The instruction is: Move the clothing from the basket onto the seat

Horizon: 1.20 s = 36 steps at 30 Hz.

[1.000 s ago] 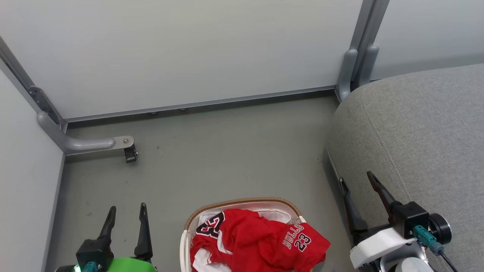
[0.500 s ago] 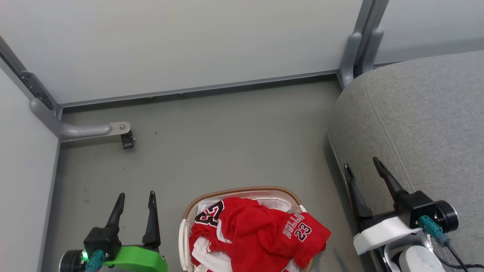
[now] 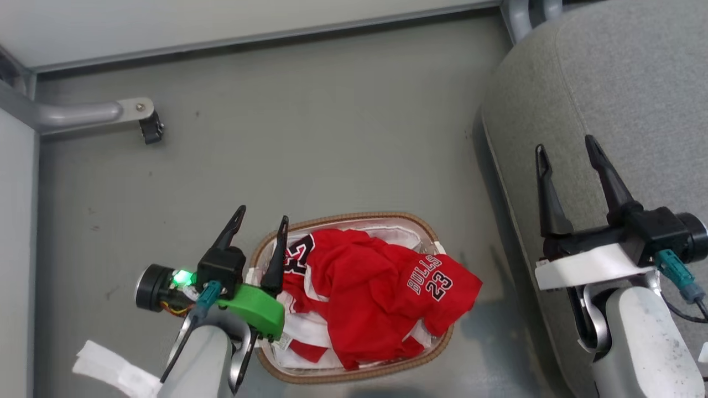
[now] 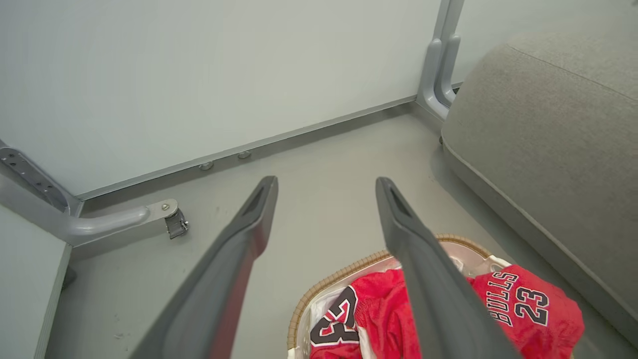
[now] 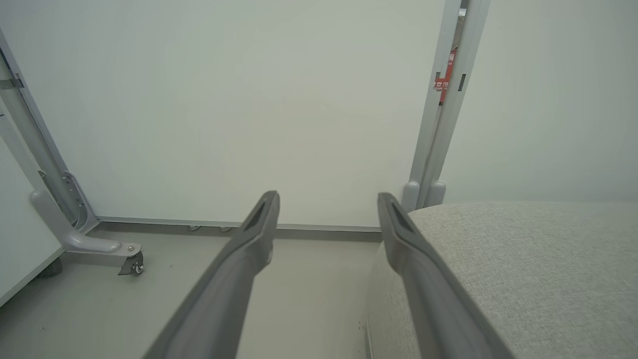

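The clothing (image 3: 376, 287), red-and-white "BULLS 23" jerseys and shorts, lies heaped in the woven-rimmed laundry basket (image 3: 359, 216) on the floor (image 3: 332, 121), just beside the grey sofa seat (image 3: 636, 83), bare where it shows. The left claw (image 3: 263, 214), jaws spread and empty, hovers at the basket's left rim; the right claw (image 3: 565, 143), equally wide and empty, hangs over the seat's edge. Seemingly nothing is transferred yet; the first grasp lies ahead.

Left gripper (image 4: 325, 185) spread wide, empty. Red Bulls 23 jerseys (image 4: 528, 319) in wicker-rimmed basket (image 4: 339, 276), partly behind one finger (image 4: 423, 269); grey sofa cushion (image 4: 538, 129) further right.
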Motion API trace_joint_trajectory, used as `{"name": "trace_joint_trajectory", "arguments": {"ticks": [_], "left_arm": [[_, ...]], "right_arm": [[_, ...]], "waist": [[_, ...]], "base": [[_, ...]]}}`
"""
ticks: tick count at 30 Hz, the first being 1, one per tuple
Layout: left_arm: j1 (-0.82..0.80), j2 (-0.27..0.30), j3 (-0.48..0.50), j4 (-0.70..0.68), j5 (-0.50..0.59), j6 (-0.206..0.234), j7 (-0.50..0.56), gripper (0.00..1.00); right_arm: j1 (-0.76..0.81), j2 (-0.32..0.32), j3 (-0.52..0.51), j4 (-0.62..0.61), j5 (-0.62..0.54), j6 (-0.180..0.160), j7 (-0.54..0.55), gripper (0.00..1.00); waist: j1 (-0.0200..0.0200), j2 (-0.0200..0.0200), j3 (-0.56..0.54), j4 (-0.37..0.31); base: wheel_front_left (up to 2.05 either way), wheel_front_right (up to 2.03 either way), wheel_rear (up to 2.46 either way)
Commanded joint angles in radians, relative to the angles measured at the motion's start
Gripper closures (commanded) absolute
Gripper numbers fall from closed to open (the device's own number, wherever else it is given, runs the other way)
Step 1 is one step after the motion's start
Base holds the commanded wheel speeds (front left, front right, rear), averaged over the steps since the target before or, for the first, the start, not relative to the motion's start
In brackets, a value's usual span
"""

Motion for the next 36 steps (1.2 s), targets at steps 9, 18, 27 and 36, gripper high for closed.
{"name": "trace_joint_trajectory", "arguments": {"ticks": [9,18,27,36], "left_arm": [[-0.236,0.042,-0.181,0.280,0.059,-0.011,-0.001,0.00],[-0.449,0.062,-0.363,0.554,0.048,-0.012,-0.001,0.00],[-0.547,0.072,-0.438,0.673,0.008,-0.012,-0.001,0.00],[-0.564,0.052,-0.501,0.765,-0.055,-0.012,0.023,0.06]], "right_arm": [[-0.099,-0.003,0.033,-0.071,0.042,0.000,-0.005,0.00],[-0.160,-0.003,0.071,-0.113,0.083,0.000,-0.005,0.00],[-0.187,-0.003,0.105,-0.118,0.118,0.000,-0.005,0.00],[-0.192,-0.003,0.138,-0.111,0.132,0.000,-0.005,0.00]], "waist": [[0.0000,-0.0001,0.300,-0.135],[0.0000,-0.0001,0.425,-0.202],[0.0000,-0.0001,0.480,-0.233],[0.0000,-0.0001,0.479,-0.247]], "base": [[0.00,0.00,0.00],[0.00,0.00,0.00],[0.00,0.00,0.00],[0.00,0.00,0.00]]}}
